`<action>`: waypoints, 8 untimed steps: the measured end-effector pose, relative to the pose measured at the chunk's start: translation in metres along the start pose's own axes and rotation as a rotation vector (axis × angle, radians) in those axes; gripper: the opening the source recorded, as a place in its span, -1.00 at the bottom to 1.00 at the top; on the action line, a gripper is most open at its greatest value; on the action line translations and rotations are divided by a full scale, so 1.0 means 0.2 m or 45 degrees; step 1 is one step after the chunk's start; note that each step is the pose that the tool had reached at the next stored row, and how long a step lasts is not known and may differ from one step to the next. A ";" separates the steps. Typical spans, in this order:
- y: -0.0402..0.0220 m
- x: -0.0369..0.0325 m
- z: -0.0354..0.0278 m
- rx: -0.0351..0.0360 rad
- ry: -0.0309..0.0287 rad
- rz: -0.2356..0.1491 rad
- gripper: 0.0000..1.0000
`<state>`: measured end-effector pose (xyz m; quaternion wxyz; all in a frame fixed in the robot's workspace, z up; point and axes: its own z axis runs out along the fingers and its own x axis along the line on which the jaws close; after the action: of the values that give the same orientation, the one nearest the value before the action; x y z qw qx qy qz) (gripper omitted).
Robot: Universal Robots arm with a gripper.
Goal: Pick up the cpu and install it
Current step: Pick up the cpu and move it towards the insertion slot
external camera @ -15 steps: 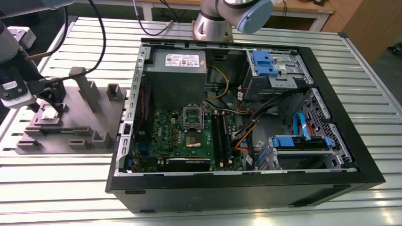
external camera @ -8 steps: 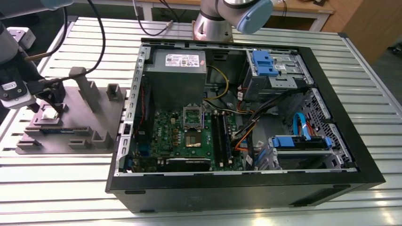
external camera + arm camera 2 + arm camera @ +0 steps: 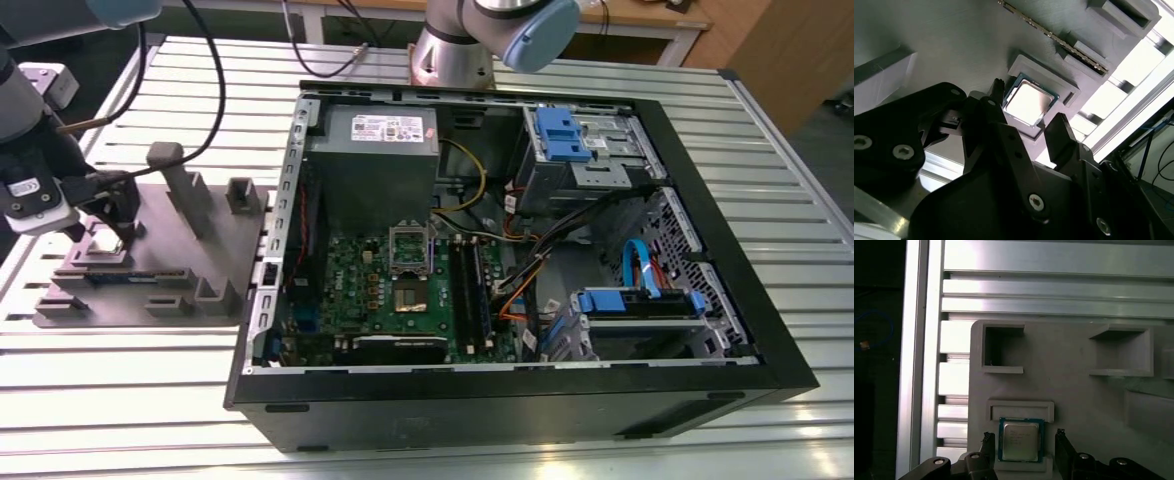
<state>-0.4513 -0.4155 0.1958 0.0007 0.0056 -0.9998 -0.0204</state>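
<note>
a robot arm's black hand hangs low over a grey moulded tray that lies on a slatted metal counter, at the exterior view's left. the cpu, a small square chip with a dull silver top, lies flat in a shallow square pocket of the tray. the hand is wide: in both wrist views its two fingers stand one on each side of the chip, with a gap showing on both sides, gripping nothing.

to do this grasp well, the fingers should probably meet two opposite edges squarely, close gently, and lift the chip level so it does not catch the pocket wall.

two deeper pockets in the tray look bare. a long thin memory stick stands on edge in a slot near the chip. right beside the tray, an open computer case holds a green motherboard, a grey power supply, cables and blue-fronted drive bays.
</note>
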 end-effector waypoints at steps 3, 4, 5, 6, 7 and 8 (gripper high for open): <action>0.000 0.003 0.010 0.0000 0.0000 0.000 0.18; 0.000 0.005 0.014 -0.0002 -0.0001 0.000 0.18; 0.000 0.008 0.017 -0.0001 0.0000 0.000 0.18; 0.000 0.010 0.022 -0.0001 0.0000 0.000 0.18; 0.000 0.012 0.026 -0.0002 -0.0002 0.000 0.18; -0.001 0.013 0.029 -0.0003 -0.0003 0.000 0.18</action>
<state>-0.4539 -0.4154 0.1900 0.0006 0.0055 -0.9998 -0.0205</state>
